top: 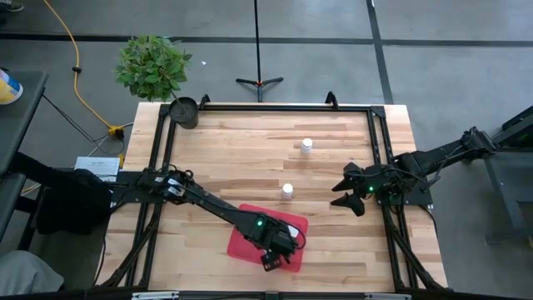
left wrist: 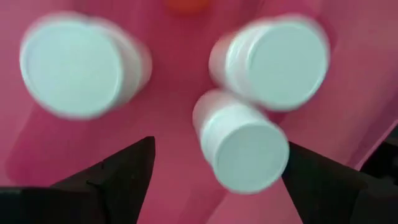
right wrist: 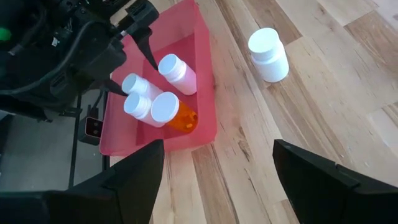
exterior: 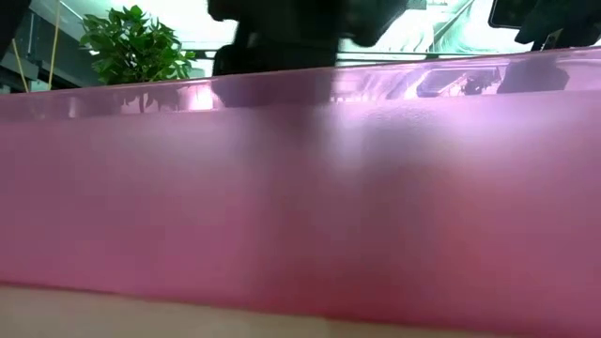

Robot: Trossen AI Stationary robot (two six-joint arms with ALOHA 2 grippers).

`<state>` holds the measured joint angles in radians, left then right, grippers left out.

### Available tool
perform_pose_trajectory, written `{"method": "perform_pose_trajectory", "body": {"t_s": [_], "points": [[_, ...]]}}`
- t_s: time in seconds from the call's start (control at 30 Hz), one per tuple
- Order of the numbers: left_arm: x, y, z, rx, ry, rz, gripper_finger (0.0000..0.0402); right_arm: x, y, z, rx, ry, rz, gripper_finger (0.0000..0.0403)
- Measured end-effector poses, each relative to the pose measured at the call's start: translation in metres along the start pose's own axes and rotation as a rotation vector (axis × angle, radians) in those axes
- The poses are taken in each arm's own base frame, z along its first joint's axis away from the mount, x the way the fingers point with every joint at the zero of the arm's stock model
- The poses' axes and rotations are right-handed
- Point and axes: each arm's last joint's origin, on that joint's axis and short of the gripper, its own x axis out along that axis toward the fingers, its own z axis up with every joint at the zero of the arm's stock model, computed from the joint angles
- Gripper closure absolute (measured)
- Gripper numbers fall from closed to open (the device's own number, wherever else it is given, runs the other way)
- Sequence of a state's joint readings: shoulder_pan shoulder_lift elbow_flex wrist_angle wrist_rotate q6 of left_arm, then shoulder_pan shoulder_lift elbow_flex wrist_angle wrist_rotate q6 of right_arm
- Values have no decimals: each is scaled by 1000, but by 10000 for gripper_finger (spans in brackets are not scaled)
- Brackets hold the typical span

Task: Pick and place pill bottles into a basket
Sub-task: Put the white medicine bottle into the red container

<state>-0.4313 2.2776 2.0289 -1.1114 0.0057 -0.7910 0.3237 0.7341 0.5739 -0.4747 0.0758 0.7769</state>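
Observation:
The red basket (top: 250, 242) lies on the table near its front edge. In the right wrist view it holds three white bottles (right wrist: 177, 73) (right wrist: 135, 85) (right wrist: 142, 106) and an orange one with a white cap (right wrist: 177, 118). My left gripper (top: 277, 252) hangs open over them. In the left wrist view its fingers (left wrist: 127, 171) stand on either side of one white bottle (left wrist: 245, 149) with a gap showing. Two more white bottles (top: 306, 146) (top: 287, 191) stand upright on the wood. My right gripper (top: 348, 190) is open and empty to the right of the nearer one, which also shows in its wrist view (right wrist: 268, 55).
A dark round pot (top: 184, 111) stands at the table's far left corner, with a green plant (top: 152, 65) beyond it. Black frame rails (top: 379, 150) run along the table's sides. The basket's wall (exterior: 300, 188) fills the low view. The two white bottles on the wood stand between the basket and the far edge.

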Motion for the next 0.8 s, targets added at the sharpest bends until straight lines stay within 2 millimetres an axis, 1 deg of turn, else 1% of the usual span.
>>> {"method": "perform_pose_trajectory", "body": {"t_s": [0.13, 0.23, 0.43, 0.53, 0.63, 0.8], "points": [[-6, 6, -7, -1, 65, 51, 37, 0, 0, 0, 0, 0, 0, 111], [-16, 11, -11, -1, 92, 81, 35, 0, 0, 0, 0, 0, 0, 111], [-44, 8, -8, -7, -4, -8, 38, 0, 0, 0, -18, -2, -2, 111], [-55, 8, -9, -10, -31, -34, 38, 0, 0, 0, -18, -3, -3, 111], [-70, 12, -10, -25, -59, -32, 37, 0, 0, 0, -18, -3, -3, 111], [-103, 23, -9, -51, -155, -45, 37, 0, 0, 0, -17, -9, -7, 111]]}}
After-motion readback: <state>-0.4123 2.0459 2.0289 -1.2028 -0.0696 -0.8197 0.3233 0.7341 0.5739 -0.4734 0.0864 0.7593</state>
